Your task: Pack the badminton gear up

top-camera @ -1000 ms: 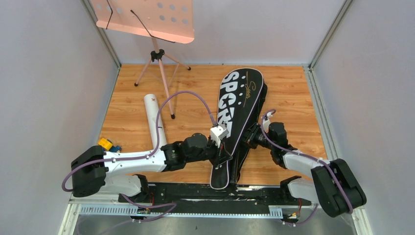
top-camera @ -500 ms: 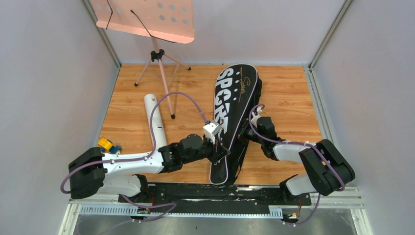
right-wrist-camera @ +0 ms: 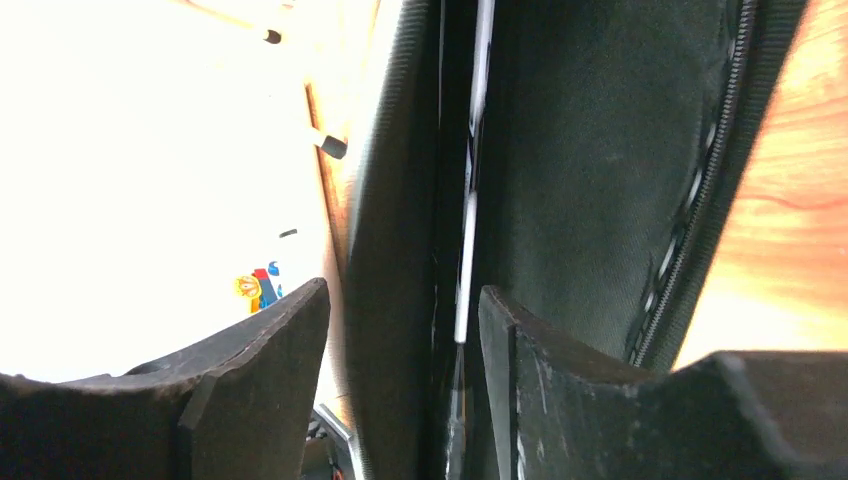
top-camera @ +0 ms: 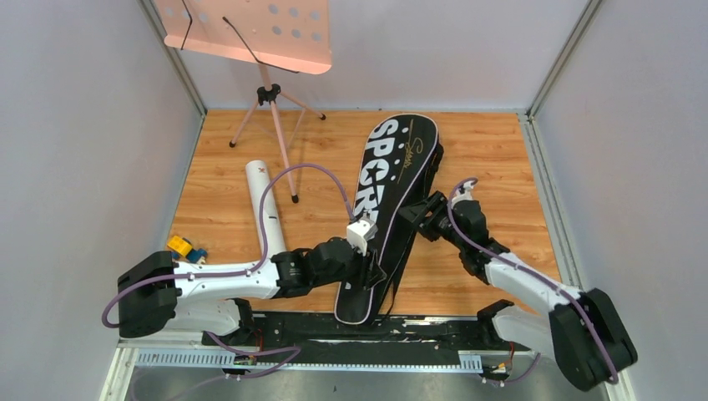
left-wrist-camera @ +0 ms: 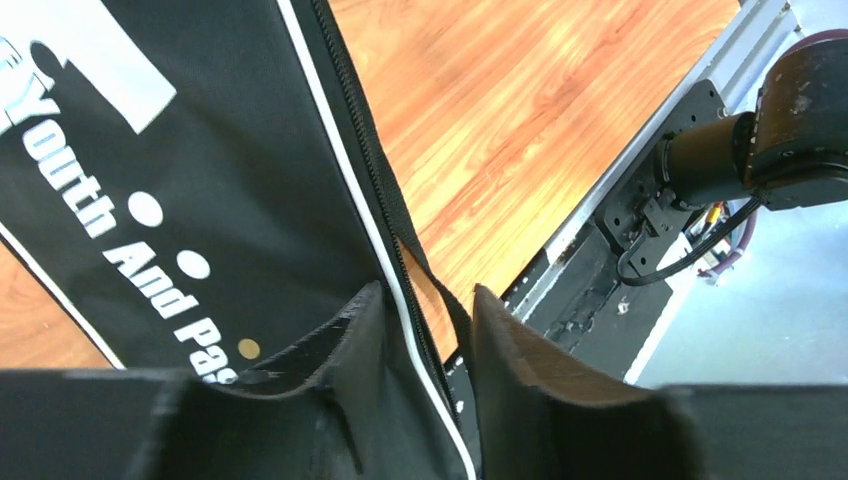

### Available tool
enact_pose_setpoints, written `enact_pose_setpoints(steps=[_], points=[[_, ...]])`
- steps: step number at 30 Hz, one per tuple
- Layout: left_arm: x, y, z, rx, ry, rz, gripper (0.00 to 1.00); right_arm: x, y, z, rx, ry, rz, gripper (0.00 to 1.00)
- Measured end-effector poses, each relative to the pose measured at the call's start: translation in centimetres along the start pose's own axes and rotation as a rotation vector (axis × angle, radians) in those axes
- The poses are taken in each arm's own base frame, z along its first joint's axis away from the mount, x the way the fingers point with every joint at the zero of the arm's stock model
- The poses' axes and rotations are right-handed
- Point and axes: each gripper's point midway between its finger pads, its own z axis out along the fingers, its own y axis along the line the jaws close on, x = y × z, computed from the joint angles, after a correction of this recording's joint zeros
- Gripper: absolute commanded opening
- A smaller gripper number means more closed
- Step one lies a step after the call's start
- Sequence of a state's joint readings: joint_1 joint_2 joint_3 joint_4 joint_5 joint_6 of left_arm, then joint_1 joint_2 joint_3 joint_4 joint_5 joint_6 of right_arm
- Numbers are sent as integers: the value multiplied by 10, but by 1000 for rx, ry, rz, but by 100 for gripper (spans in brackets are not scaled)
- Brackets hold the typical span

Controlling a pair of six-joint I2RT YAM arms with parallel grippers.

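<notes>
Woodgrain tabletop (top-camera: 501,167), tapered black fabric bag (top-camera: 392,163)

A black bag (top-camera: 392,180) rests on the wooden table (top-camera: 501,150); left of it are a white tube (top-camera: 263,205), a pink music stand (top-camera: 250,29) and a small toy (top-camera: 185,248).

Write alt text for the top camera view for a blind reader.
A black racket bag lettered SPORT lies diagonally on a wooden table, with the left arm and right arm reaching to its right edge. A white tube, a yellow and blue toy and a pink music stand sit to its left.
</notes>
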State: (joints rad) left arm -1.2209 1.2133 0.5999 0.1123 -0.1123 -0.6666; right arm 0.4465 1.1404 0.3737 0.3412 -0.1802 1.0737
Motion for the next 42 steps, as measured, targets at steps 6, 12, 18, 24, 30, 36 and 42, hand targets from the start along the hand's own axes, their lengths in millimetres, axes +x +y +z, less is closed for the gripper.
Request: enact_pose_setpoints(steps=[6, 12, 18, 24, 30, 36, 42], points=[[-1, -1, -1, -7, 9, 5, 59, -7, 12, -36, -17, -57, -39, 64], [5, 6, 1, -44, 41, 22, 64, -13, 9, -51, -19, -115, -58, 74], [22, 20, -2, -97, 108, 52, 67, -4, -30, -31, 135, -68, -68, 72], [48, 34, -6, -151, 204, 116, 69, 24, -76, -11, 266, 72, -68, 70], [63, 38, -4, -191, 251, 191, 69, 27, -78, 5, 269, 106, -63, 68], [64, 35, -3, -216, 239, 252, 72, 25, -76, 14, 244, 93, -59, 61], [63, 28, -5, -225, 218, 330, 80, 26, -78, 23, 232, 93, -47, 30]])
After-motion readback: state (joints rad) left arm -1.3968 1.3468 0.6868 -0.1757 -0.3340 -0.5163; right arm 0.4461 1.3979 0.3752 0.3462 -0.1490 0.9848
